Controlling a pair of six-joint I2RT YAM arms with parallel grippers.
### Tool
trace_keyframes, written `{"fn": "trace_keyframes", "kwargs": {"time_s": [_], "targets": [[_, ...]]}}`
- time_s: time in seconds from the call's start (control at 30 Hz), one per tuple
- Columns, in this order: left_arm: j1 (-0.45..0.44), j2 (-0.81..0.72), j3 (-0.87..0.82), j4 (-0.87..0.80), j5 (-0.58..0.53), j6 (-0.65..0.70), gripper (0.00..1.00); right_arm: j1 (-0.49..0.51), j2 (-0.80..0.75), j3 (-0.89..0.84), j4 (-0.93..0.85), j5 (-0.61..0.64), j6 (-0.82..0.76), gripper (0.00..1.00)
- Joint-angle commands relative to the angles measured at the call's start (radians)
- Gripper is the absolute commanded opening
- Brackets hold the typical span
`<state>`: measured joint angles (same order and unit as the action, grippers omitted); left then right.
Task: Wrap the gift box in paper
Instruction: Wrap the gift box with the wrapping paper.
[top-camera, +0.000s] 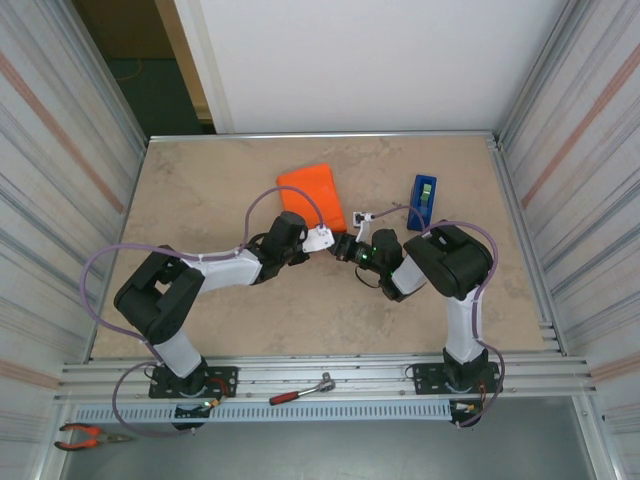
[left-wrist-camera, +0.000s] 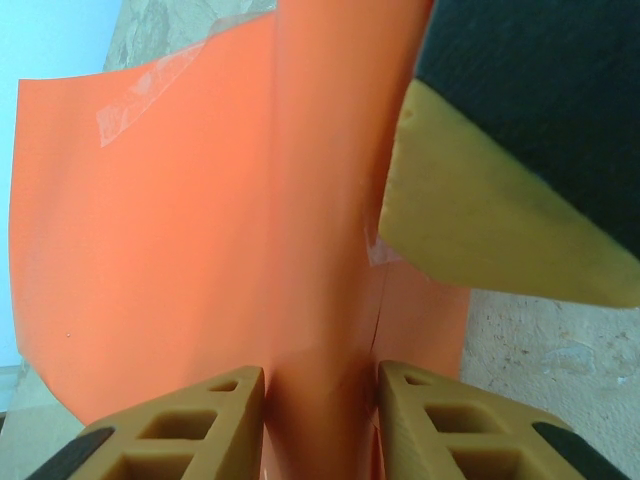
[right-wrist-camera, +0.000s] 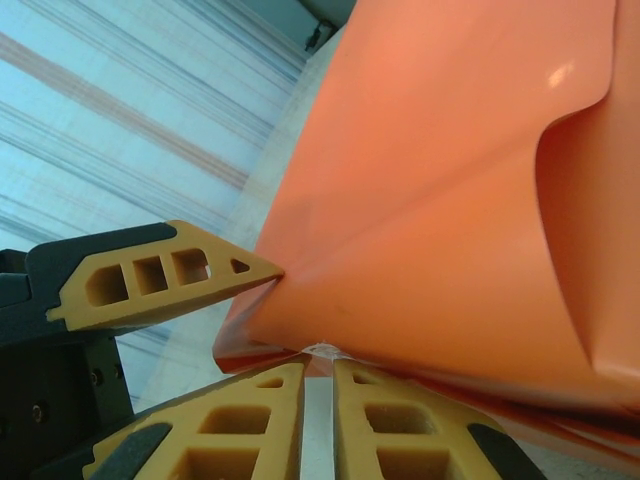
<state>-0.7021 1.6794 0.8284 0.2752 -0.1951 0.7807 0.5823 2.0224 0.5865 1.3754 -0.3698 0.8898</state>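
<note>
Orange paper (top-camera: 308, 190) skins a box-sized parcel at 12 o'clock from table centre, with a blue tape dispenser (top-camera: 422, 200) at its 3 o'clock. Both arms reach inward with bent elbows, and the left gripper (top-camera: 330, 242) and right gripper (top-camera: 350, 250) meet at the parcel's 5 o'clock corner.

Left wrist view: its fingers (left-wrist-camera: 180, 435) clamp an upright paper fold.

Right wrist view: its fingers (right-wrist-camera: 230, 425) stand nearly together at the paper's lower edge; I cannot tell whether they pinch it.
</note>
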Motion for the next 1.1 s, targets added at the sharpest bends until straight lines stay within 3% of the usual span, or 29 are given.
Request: {"fn": "trace_keyframes", "kwargs": {"time_s": [0.0,0.2,0.37,1.07], "targets": [[0.003,0.035,-0.024,-0.059,-0.012,-0.02,0.34,-0.006,-0.027,0.002,-0.001,0.009,0.003,0.14],[0.003,0.035,-0.023,-0.059,-0.013,-0.023,0.34,0.0,-0.011,0.018,-0.005,0.02,0.007,0.15],[0.003,0.033,-0.025,-0.058,-0.015,-0.021,0.34,0.002,-0.007,0.026,-0.016,0.035,0.009,0.22],[-0.003,0.036,-0.025,-0.057,-0.018,-0.024,0.34,0.006,-0.012,0.039,-0.042,0.042,0.011,0.15]]}}
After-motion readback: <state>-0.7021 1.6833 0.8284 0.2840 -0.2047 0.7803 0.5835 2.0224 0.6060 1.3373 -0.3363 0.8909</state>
